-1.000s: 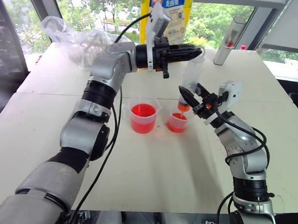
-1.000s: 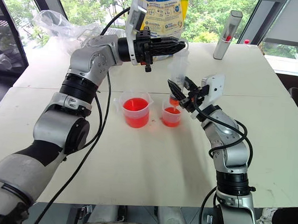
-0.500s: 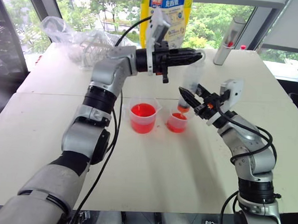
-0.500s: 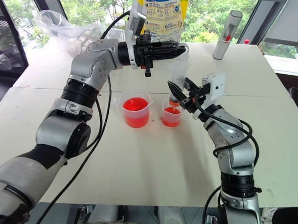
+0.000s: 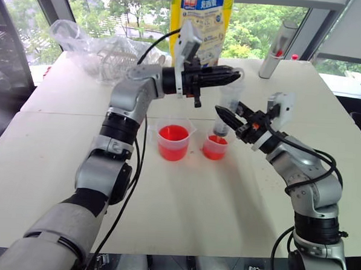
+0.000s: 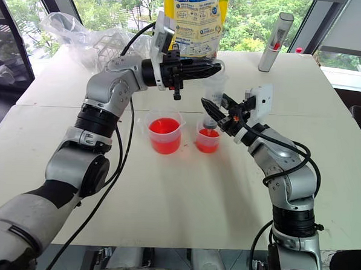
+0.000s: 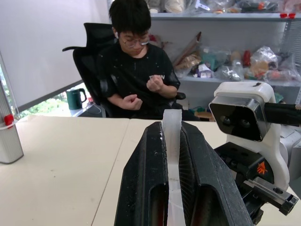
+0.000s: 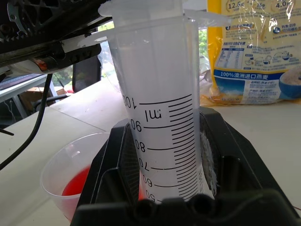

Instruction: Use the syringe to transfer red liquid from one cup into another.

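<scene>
right gripper (image 5: 225, 117) is pinched on the barrel of the syringe (image 8: 160, 117), holding it upright near the frame's centre with its tip just over, or just inside, the smaller cup (image 5: 215, 147). left gripper (image 5: 235, 73), reaching in level from the upper left of the frame, is pressed together on the syringe's plunger top, seen as a pale strip between its fingers (image 7: 146, 183) in the left wrist view. the barrel looks nearly clear, so the step in hand is judged to be the end of emptying red liquid (image 5: 215, 140) into the smaller cup. the larger beaker (image 5: 172, 141) stands just left of it, still well filled with red. next move probably calls for lifting the tip clear, carrying it left over the beaker, dipping it and drawing the plunger up, both arms moving together. right forearm rises from lower right, wrist cocked up and leftward; left arm runs from lower left, elbow bent high
</scene>
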